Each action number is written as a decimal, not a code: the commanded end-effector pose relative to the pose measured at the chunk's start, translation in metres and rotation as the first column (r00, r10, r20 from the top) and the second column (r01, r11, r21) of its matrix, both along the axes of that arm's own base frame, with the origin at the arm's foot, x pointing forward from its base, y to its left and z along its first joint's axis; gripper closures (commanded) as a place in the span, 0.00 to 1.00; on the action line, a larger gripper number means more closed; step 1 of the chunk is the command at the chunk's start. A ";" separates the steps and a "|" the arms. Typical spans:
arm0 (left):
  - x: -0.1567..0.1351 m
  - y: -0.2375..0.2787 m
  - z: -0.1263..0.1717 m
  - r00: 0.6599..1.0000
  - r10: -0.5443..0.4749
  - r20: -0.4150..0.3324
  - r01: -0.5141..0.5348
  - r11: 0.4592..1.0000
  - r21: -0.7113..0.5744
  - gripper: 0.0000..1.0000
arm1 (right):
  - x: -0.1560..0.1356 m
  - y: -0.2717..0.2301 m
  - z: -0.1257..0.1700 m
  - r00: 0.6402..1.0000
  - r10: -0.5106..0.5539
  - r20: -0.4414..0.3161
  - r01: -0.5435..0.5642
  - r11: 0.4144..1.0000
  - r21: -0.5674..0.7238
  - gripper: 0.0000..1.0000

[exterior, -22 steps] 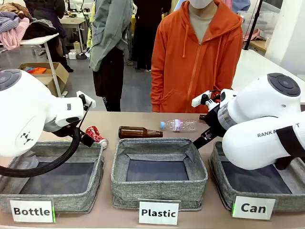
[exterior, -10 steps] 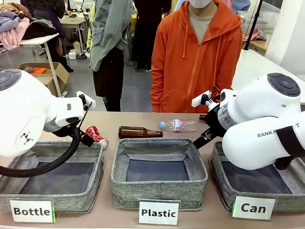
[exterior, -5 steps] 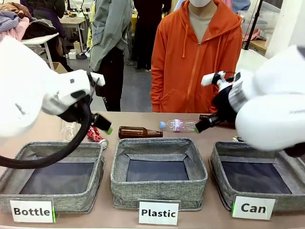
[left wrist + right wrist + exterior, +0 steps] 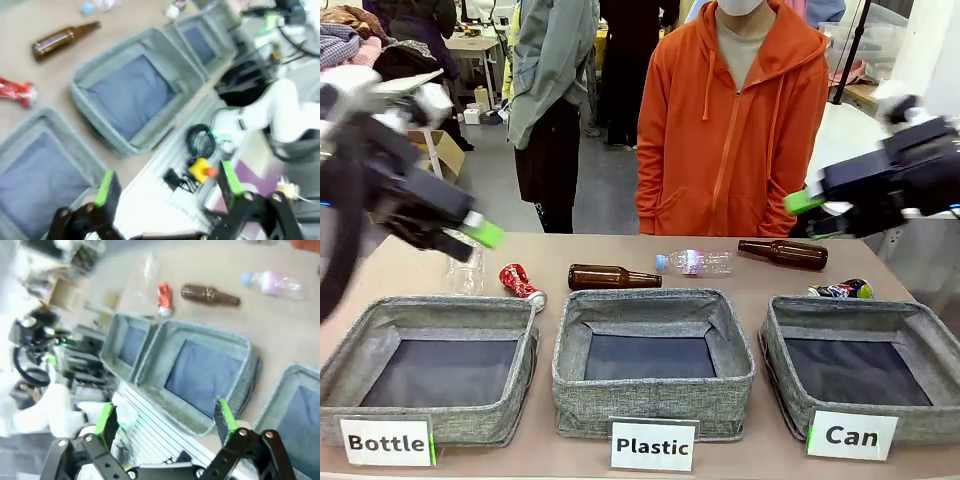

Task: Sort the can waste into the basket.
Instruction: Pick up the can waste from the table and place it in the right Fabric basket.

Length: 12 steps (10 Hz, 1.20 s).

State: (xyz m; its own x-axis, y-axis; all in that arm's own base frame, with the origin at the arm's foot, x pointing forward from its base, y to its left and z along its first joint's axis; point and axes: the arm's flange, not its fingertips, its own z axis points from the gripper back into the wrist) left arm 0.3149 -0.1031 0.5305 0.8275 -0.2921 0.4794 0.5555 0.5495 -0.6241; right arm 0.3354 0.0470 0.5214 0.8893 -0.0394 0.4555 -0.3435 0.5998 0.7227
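Observation:
The crushed red-and-white can (image 4: pixel 520 283) lies on the table behind the "Bottle" bin; it also appears in the wrist views (image 4: pixel 17 92) (image 4: pixel 164 297). The dark blue-green can (image 4: pixel 840 290) lies just behind the grey "Can" basket (image 4: pixel 920 422), whose corner (image 4: pixel 295 374) shows in the right wrist view. My left gripper (image 4: pixel 472 232) hovers high at the left, blurred, jaws open and empty (image 4: pixel 167 182). My right gripper (image 4: pixel 810 205) hangs high at the right above the basket's far side, also open with nothing between its fingers (image 4: pixel 164 419).
Two brown glass bottles (image 4: pixel 613 277) (image 4: pixel 784 253) and two clear plastic bottles (image 4: pixel 695 262) (image 4: pixel 465 272) lie along the table's far side. The "Plastic" bin (image 4: pixel 655 408) and "Bottle" bin (image 4: pixel 470 420) stand left of the basket. A person in an orange hoodie (image 4: pixel 735 130) stands at the far edge.
Both arms have swung up and outward, away from the table's middle. This uncovers the second brown bottle and the dark can. The cans and bottles have not moved.

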 end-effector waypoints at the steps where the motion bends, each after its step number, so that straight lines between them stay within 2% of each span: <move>1: 0.007 0.082 -0.026 0.995 0.068 -0.078 -0.082 0.977 -0.199 0.00 | -0.018 -0.065 -0.046 0.993 -0.120 -0.006 0.119 0.976 0.182 0.00; 3: -0.004 0.131 -0.048 0.982 0.166 -0.093 -0.189 0.898 -0.397 0.00 | -0.030 -0.118 -0.076 0.971 -0.237 -0.035 0.236 0.917 0.320 0.00; 4: -0.012 0.144 -0.059 0.962 0.251 -0.108 -0.272 0.843 -0.465 0.00 | -0.035 -0.137 -0.089 0.955 -0.288 -0.070 0.293 0.884 0.364 0.00; 5: -0.020 0.154 -0.071 0.937 0.326 -0.124 -0.341 0.783 -0.520 0.00 | -0.038 -0.147 -0.100 0.940 -0.326 -0.104 0.341 0.865 0.369 0.00; 7: -0.020 0.134 -0.077 0.892 0.437 -0.118 -0.423 0.712 -0.560 0.00 | -0.034 -0.150 -0.112 0.924 -0.355 -0.142 0.382 0.852 0.357 0.00; 8: -0.015 0.127 -0.076 0.857 0.498 -0.131 -0.488 0.706 -0.513 0.00 | -0.004 -0.187 -0.079 0.931 -0.340 -0.133 0.365 0.854 0.370 0.00; 9: 0.028 0.204 -0.043 0.906 0.392 -0.161 -0.412 0.729 -0.546 0.00 | -0.004 -0.187 -0.079 0.931 -0.340 -0.133 0.365 0.854 0.370 0.00; 12: 0.028 0.204 -0.043 0.906 0.392 -0.161 -0.412 0.729 -0.546 0.00 | -0.004 -0.187 -0.079 0.931 -0.340 -0.133 0.365 0.854 0.370 0.00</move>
